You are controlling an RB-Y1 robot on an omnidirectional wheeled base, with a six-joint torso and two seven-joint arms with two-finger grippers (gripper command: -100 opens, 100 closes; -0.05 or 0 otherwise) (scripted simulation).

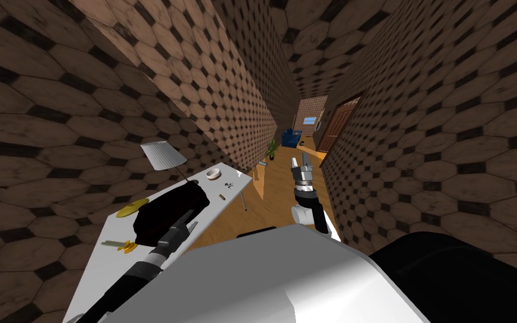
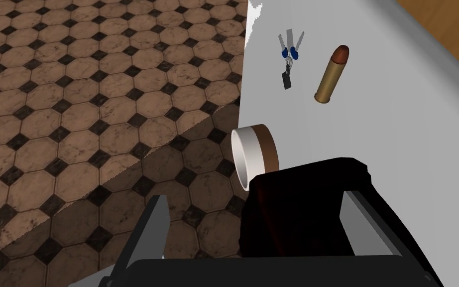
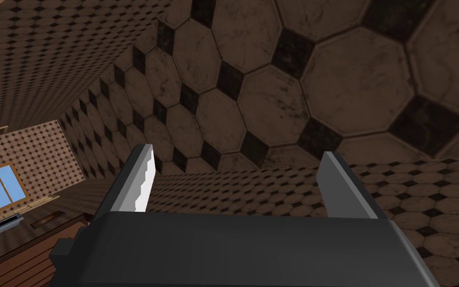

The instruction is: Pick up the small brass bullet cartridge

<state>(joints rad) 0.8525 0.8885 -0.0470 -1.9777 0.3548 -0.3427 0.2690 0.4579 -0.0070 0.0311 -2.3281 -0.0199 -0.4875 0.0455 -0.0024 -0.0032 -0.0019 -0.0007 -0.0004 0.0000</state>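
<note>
Brass-coloured with a coppery tip, the small bullet cartridge (image 2: 331,74) lies flat on the white table (image 2: 373,124), just left of centre in the head view. The left gripper (image 2: 256,197) is the nearer one. Its jaws are spread wide, and the cartridge sits beyond them, past a lumpy black object (image 2: 298,209), with its long axis pointing roughly away from them. Blue-headed keys (image 2: 289,55) lie beside it. The right gripper (image 1: 302,165), also wide open, hovers over the wooden floor (image 1: 277,190) of a narrow tiled corridor.
</note>
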